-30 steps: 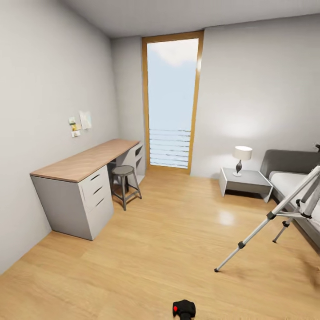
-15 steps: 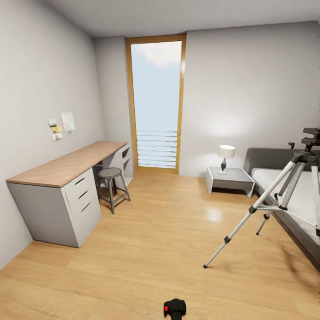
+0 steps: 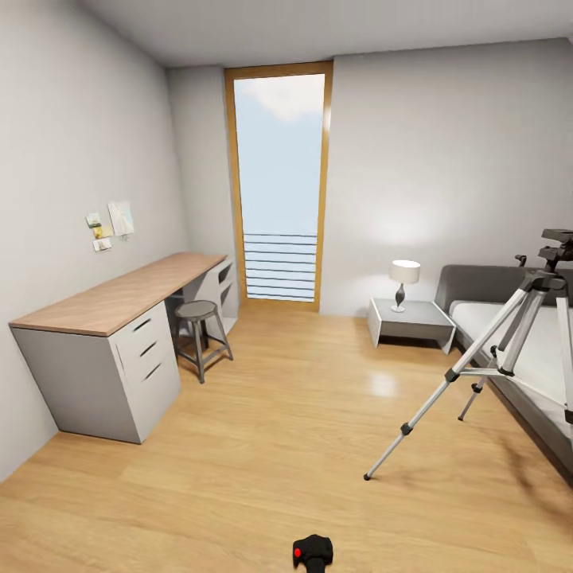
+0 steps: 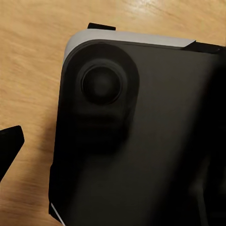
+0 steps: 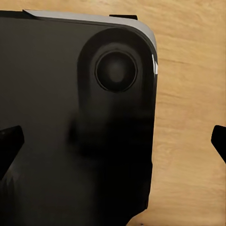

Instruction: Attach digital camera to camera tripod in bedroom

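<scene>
Small black boxy digital camera with red dot on top lay on light wood floor at near edge of head view, cut off by frame; facing unclear. One tall silver-legged camera tripod stood upright further right, just beside grey-headboard bed, black head on top. Further left: one wood-topped desk, one round stool. Beyond: one nightstand, one lamp, tall wood-framed window. Wrist views: dark robot body over floor, fingertips at edges; claw states, both arms, cannot tell.
</scene>
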`<state>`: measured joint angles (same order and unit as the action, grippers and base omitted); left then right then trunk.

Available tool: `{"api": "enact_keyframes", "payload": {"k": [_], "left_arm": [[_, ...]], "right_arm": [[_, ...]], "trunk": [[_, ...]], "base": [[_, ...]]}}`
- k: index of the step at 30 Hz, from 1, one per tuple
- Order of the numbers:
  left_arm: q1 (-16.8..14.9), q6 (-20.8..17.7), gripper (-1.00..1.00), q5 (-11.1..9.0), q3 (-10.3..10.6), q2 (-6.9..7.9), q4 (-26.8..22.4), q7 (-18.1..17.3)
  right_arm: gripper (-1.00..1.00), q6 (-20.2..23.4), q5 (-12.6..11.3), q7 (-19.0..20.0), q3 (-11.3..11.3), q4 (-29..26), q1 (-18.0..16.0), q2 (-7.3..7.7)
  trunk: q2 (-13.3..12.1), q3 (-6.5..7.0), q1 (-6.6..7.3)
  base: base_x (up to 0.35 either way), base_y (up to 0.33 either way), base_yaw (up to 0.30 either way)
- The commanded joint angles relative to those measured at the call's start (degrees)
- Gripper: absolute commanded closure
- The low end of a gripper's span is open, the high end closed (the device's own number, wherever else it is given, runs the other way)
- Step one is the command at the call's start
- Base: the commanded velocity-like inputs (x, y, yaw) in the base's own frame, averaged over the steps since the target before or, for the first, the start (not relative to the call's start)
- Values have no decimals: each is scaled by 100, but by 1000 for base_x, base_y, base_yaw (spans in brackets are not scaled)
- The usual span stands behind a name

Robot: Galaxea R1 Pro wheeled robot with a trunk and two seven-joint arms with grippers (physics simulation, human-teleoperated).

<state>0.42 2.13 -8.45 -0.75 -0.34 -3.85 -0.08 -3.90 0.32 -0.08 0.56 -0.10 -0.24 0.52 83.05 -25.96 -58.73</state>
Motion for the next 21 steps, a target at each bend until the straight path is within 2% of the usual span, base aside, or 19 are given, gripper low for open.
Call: {"api": "enact_keyframes", "payload": {"k": [1,10,15,21], "left_arm": [[2,6,-100,-42,-4,-1,-10,-1],[3,6,-100,-42,-4,-1,-10,-1],[2,168,-100,-204,-85,-30,-10,8],[3,138,-100,-369,-165,-24,-15,6]], "right_arm": [[-100,-20,3,-1,5,6,-2,1],[-100,-22,-5,-1,12,2,-2,45],[-100,-168,5,-18,16,10,-2,87],[-100,-113,24,-18,22,9,-2,88]], "trunk": [[3,-4,0],[3,-4,0],[3,-4,0],[3,-4,0]], "base": [[0,0,0],[0,0,0],[0,0,0],[0,0,0]]}}
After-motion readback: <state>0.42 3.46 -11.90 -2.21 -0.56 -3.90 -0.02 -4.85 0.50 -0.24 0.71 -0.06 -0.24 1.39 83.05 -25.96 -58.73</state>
